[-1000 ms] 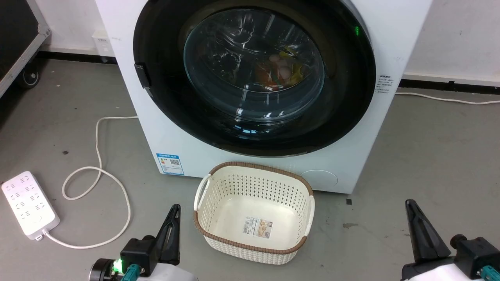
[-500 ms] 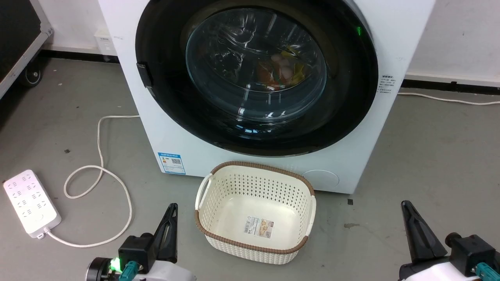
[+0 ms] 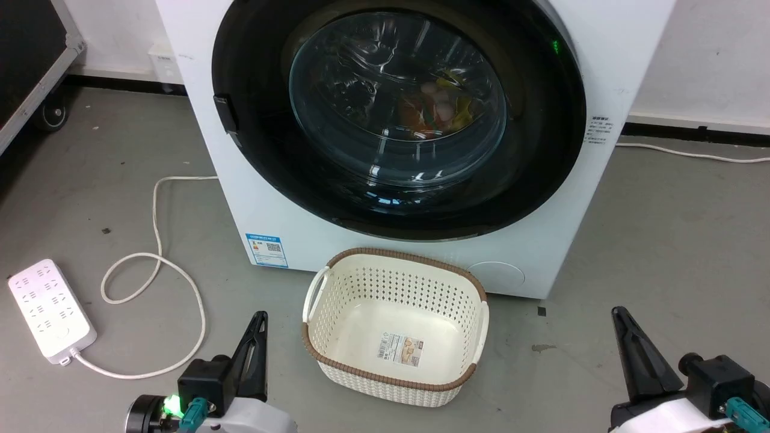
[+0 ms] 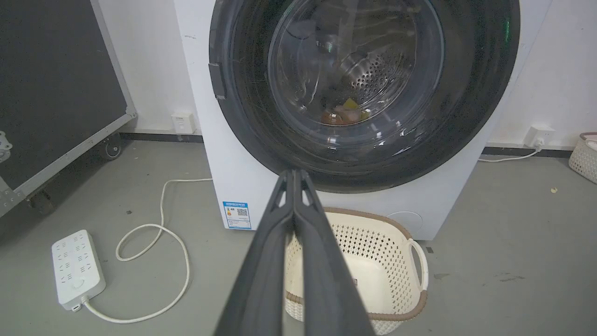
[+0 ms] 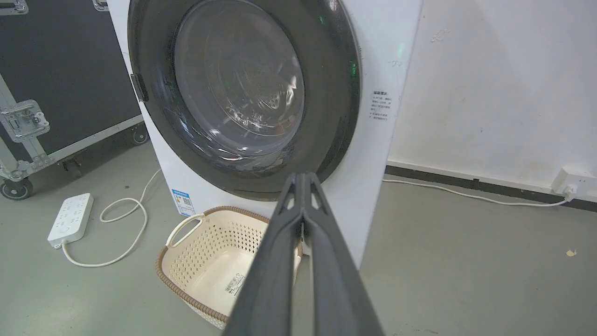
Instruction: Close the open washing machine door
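Note:
The white washing machine (image 3: 607, 36) fills the upper middle of the head view. Its glossy black round door (image 3: 541, 162) lies flush against the front, and coloured laundry shows through the glass bowl window (image 3: 397, 96). The door (image 4: 475, 93) and the machine's front (image 4: 200, 56) also appear in the left wrist view, and the same door (image 5: 336, 70) in the right wrist view. My left gripper (image 3: 258, 319) is shut and holds nothing, low on the left, well short of the machine. My right gripper (image 3: 618, 316) is shut and holds nothing too, low on the right.
A cream perforated basket (image 3: 394, 276) with a brown rim stands on the floor right before the machine, between my grippers. A white power strip (image 3: 51, 310) and its looped cable (image 3: 156, 258) lie on the left. A black wheeled case (image 3: 30, 54) stands at the far left.
The whole head picture has shifted slightly right, so the camera moved. Both grippers sit at about the same height in the view. The door looks the same.

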Controlling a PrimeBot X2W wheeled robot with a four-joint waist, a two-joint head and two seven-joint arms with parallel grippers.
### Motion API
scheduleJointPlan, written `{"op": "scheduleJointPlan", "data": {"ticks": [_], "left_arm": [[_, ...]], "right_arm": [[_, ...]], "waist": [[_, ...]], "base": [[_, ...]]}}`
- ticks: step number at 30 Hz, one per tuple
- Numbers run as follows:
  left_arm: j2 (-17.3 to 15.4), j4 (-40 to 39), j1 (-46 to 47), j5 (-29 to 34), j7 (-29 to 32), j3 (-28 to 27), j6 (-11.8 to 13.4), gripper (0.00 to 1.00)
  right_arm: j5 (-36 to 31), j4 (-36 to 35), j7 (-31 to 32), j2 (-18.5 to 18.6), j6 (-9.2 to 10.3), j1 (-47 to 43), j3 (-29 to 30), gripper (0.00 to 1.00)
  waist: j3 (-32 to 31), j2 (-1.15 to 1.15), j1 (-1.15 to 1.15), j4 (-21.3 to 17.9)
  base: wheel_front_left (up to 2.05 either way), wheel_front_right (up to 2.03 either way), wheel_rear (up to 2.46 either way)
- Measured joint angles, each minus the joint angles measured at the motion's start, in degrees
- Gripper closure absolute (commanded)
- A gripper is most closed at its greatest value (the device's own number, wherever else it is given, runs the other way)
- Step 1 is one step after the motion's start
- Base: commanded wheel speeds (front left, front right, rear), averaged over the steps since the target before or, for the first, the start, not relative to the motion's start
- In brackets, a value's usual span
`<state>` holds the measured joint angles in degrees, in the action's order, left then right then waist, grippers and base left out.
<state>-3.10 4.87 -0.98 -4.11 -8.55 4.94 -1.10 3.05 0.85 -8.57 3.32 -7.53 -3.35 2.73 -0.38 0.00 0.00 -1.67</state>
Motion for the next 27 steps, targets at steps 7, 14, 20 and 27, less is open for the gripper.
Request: {"op": "scheduleJointPlan", "data": {"ticks": [7, 14, 20, 27], "left_arm": [[0.01, -0.46, 0.02, 0.45, 0.93, -0.37, 0.19, 1.0], [0.02, -0.81, 0.03, 0.59, 1.62, -0.84, 0.44, 1.0], [0.03, -1.21, 0.04, 1.0, 2.44, -1.31, 0.44, 1.0], [0.04, -1.75, 0.05, 1.37, 3.08, -1.83, 0.45, 1.0]], "right_arm": [[-0.18, -0.03, 0.93, 0.0, 0.0, 0.43, -0.26, 1.0], [-0.57, -0.05, 1.69, 0.0, 0.0, 0.48, -0.53, 1.0], [-0.68, -0.08, 2.44, 0.0, 0.0, 0.55, -0.75, 1.0], [-1.01, -0.14, 3.03, -0.01, 0.0, 1.23, -1.02, 1.0]], "waist": [[0.04, 0.0, 0.0, 0.16], [0.07, 0.0, 0.01, 0.33], [0.11, 0.0, 0.0, 0.46], [0.14, 0.0, 0.01, 0.63]], "base": [[0.0, 0.0, 0.0], [0.0, 0.0, 0.0], [0.0, 0.0, 0.0], [0.0, 0.0, 0.0]]}}
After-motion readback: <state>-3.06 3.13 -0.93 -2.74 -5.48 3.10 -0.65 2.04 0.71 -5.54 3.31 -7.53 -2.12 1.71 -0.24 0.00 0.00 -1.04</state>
